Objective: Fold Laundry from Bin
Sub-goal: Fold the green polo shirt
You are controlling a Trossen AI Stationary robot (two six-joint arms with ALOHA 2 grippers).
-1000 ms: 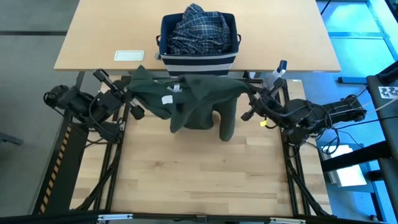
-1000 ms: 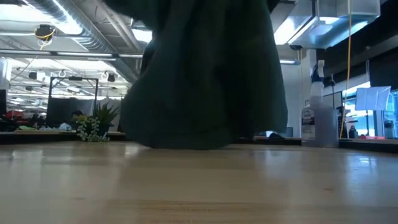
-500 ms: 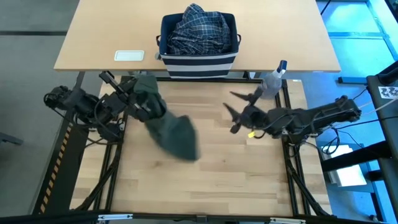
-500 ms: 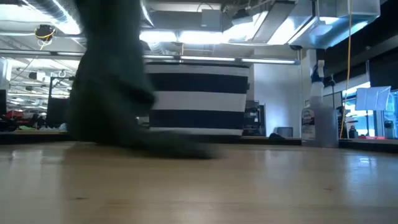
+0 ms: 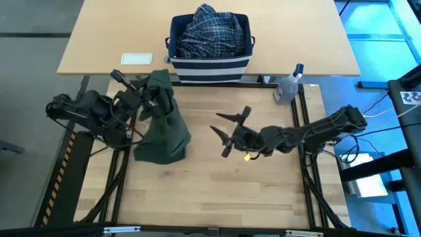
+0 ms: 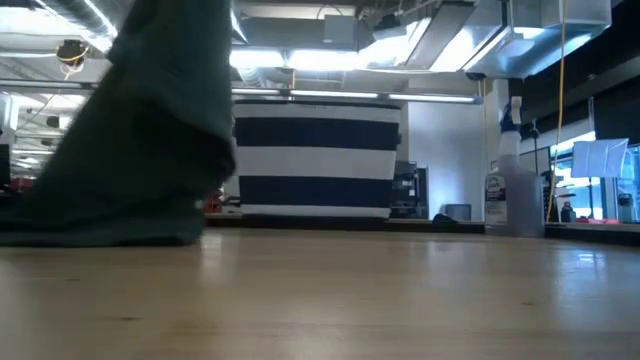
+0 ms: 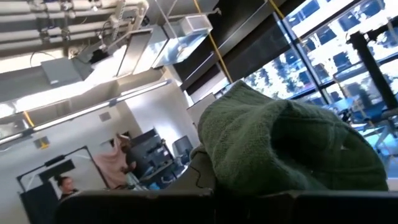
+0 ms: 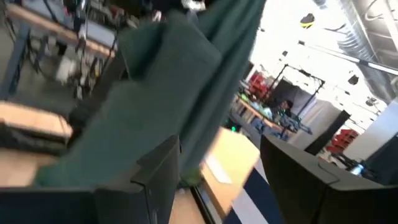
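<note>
At the table's left, the left gripper held the green garment hanging unfolded, right gripper spread wide and empty; plaid shirt remained in the bin.

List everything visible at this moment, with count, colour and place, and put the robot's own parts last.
Olive-green garment: one, dark olive green, hanging from the left gripper with its lower part heaped on the left side of the work table.
Plaid shirt: one, blue and white, piled in the bin.
Bin: one, navy with white stripes, on the far table's near edge.
Spray bottle: one, clear with a blue top, at the work table's far right corner.
Flat card: one, white, on the far table left of the bin.
Work table: one, light wood.
Far table: one, tan.
Left gripper: one, dark, shut on the olive-green garment.
Right gripper: one, dark, open, over mid-table, holding nothing.
</note>
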